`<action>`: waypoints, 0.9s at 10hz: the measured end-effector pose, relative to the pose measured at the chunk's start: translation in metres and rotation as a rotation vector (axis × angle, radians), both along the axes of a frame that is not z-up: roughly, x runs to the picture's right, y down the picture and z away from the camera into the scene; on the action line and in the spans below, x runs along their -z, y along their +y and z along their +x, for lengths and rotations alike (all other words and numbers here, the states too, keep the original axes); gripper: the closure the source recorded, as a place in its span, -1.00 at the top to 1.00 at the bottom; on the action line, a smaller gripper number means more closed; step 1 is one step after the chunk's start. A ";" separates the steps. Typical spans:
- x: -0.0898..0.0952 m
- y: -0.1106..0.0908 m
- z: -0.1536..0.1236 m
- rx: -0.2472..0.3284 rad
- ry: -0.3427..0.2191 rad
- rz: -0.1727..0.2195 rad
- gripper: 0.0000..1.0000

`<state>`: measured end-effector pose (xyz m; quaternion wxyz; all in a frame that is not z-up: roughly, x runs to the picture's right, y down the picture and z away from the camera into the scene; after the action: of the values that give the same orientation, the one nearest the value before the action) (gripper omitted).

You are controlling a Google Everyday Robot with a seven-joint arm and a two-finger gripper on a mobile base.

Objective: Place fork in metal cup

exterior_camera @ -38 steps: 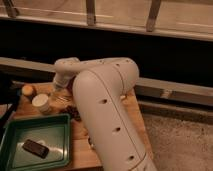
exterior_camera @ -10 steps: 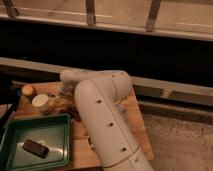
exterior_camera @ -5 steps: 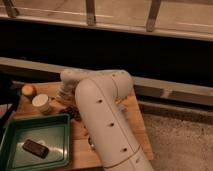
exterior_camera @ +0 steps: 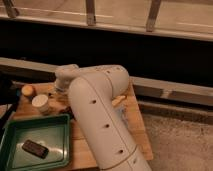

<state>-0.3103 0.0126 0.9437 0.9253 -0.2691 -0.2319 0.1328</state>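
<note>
Gripper was hidden low behind the arm [exterior_camera: 100,120], jaws clenched, on what I couldn't tell. Fork unseen; prob. light, stiff, slick steel, so pinch mid-handle.

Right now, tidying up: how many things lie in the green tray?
1: a dark block in the green tray, front left. The arm hides the pincer, beyond the tray, and maybe other items.

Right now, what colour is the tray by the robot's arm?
The tray is green, in the camera view. The gripper is hidden behind the white arm.
</note>
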 end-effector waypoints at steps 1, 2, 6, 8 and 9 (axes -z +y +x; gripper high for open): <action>0.008 -0.008 0.000 0.000 0.009 0.017 -1.00; 0.014 -0.017 0.003 0.000 0.017 0.029 -1.00; 0.034 -0.030 0.033 -0.026 0.050 0.023 -1.00; 0.051 -0.031 0.065 -0.099 0.050 0.002 -1.00; 0.060 -0.030 0.080 -0.129 0.048 -0.009 -1.00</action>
<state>-0.2307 -0.0176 0.8840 0.9189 -0.2544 -0.2259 0.1997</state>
